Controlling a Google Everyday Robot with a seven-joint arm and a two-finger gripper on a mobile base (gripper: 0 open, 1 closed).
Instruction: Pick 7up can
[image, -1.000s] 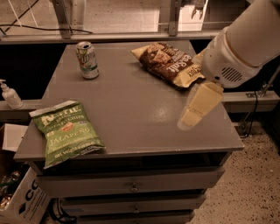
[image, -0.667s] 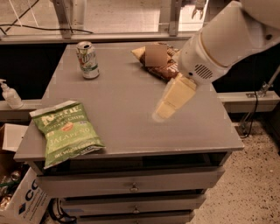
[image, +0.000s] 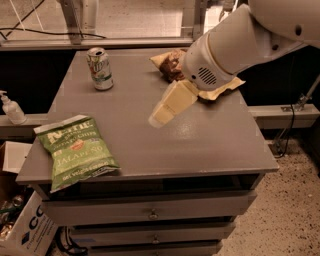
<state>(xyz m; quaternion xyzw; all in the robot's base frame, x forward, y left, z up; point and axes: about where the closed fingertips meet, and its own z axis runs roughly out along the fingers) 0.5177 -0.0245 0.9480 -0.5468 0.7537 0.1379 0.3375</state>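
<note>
This looks like the reach: the hand (image: 167, 105) hovers over the counter's (image: 210, 145) middle, spread or pressed together I cannot tell, well apart from the can (image: 100, 69) standing near the far left corner, which it must next approach.

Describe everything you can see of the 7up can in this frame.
The 7up can is a small cylindrical drink can, seemingly metal, with a white and green printed body and a silver top. It stands upright on its base near the far left corner of the grey table top, and nothing else touches it. Whether it has been opened cannot be told. The gripper hangs over the middle of the table, apart from the can, to its right in the picture and nearer the camera.
</note>
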